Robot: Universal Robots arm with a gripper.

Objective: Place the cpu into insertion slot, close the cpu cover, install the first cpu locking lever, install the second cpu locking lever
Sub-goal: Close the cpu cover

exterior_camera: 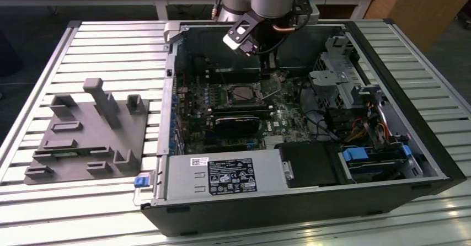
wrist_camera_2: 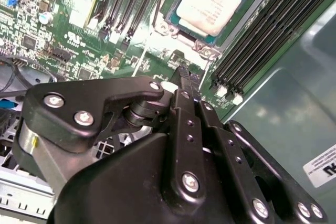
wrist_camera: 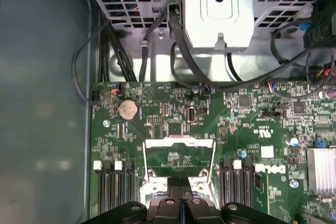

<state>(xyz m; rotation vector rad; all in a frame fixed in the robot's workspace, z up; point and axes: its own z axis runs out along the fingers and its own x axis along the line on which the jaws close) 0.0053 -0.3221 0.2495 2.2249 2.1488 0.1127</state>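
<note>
The cpu [wrist_camera_2: 210, 1], a square chip with a dull silver top, lies flat in the insertion slot [exterior_camera: 243, 94] on the green board, and no frame lies over it. My gripper [wrist_camera_2: 181, 72] hangs just off one side of the slot, above the board, shut and holding nothing. In the first wrist view the gripper [wrist_camera: 181, 200] has its two black fingertips pressed together. Right beyond them stands the cpu cover [wrist_camera: 179, 142], a thin silvery frame with green board showing through its cut-out. In the exterior view the gripper [exterior_camera: 269, 65] reaches down into the open computer case behind the slot.
Long black memory slots [wrist_camera_2: 262, 30] flank the socket on both sides. The case [exterior_camera: 412, 124] also holds a labelled silver-grey power supply [exterior_camera: 228, 177], a drive cage [exterior_camera: 338, 86] and loose black cables [wrist_camera: 178, 40]. A grey fixture [exterior_camera: 88, 135] sits on the slatted table at the exterior view's left.
</note>
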